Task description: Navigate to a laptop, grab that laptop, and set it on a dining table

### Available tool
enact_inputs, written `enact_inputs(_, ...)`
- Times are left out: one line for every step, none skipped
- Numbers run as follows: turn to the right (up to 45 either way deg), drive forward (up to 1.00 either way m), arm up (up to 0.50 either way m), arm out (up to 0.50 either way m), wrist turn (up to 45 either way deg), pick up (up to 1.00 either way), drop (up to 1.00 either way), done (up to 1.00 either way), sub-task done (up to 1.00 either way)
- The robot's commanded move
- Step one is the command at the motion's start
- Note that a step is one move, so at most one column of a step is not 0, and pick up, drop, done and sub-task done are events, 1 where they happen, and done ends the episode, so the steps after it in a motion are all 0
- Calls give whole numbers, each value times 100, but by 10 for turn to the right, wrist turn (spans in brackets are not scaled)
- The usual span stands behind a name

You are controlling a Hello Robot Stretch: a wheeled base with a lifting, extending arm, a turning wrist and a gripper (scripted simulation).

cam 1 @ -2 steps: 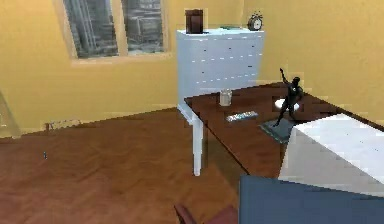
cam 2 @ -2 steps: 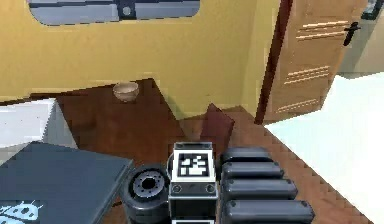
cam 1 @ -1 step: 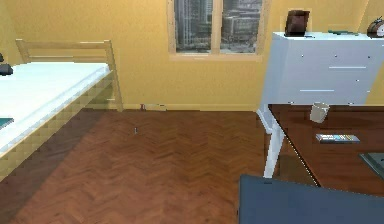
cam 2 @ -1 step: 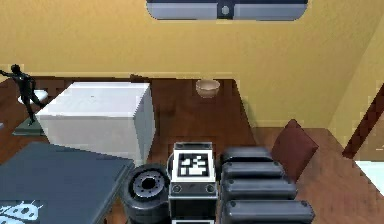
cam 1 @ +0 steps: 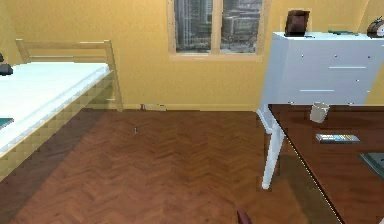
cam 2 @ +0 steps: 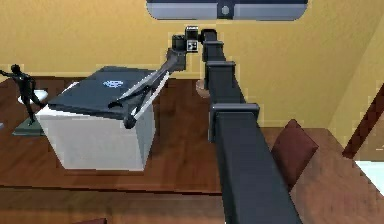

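Laptop [cam 2: 105,88] lies flat atop pale box [cam 2: 100,142] toward worktop's [cam 2: 185,165] near edge; pincer [cam 2: 122,110] sits at its lid, can't tell if it grips anything. Navigation looks done, grab unconfirmed, laptop not lifted; placing on dining table not yet done.

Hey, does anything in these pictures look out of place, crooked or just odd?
One thing: the closed laptop lies on top of a white box that stands on the wooden table, not on the tabletop itself, which is an unusual perch. Nothing looks spilled or broken.
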Motion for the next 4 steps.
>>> enact_inputs(0,0,0,0,390,0,0,0,0)
enact_inputs(0,0,-32,0,0,0,0,0,0)
enact_inputs(0,0,0,0,0,0,100,0,0)
enact_inputs(0,0,0,-10,0,0,0,0,0)
